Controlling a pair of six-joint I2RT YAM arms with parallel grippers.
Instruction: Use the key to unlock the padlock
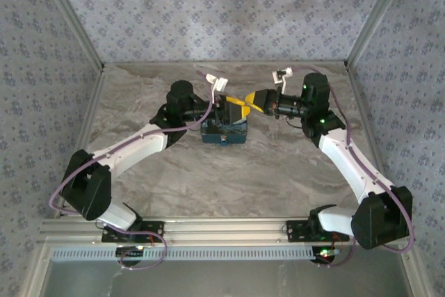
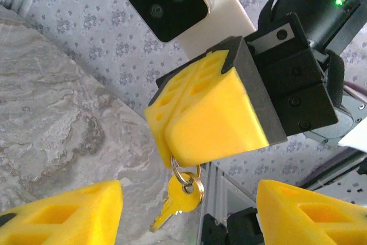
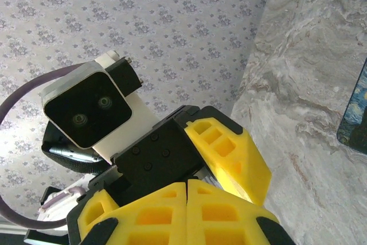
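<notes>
Your right claw (image 2: 172, 142) sits mid-frame in the left wrist view. Its yellow fingers are pressed together on a ring (image 2: 187, 179), and the yellow key (image 2: 170, 206) dangles from that ring toward the lower centre. Your left claw (image 1: 238, 105) has its fingers wide apart, one in each bottom corner of that same view, gripping nothing. In the top view both claws meet nose to nose at centre frame, just above a blue box (image 1: 224, 134) on the marbled desk (image 1: 278, 172).
</notes>
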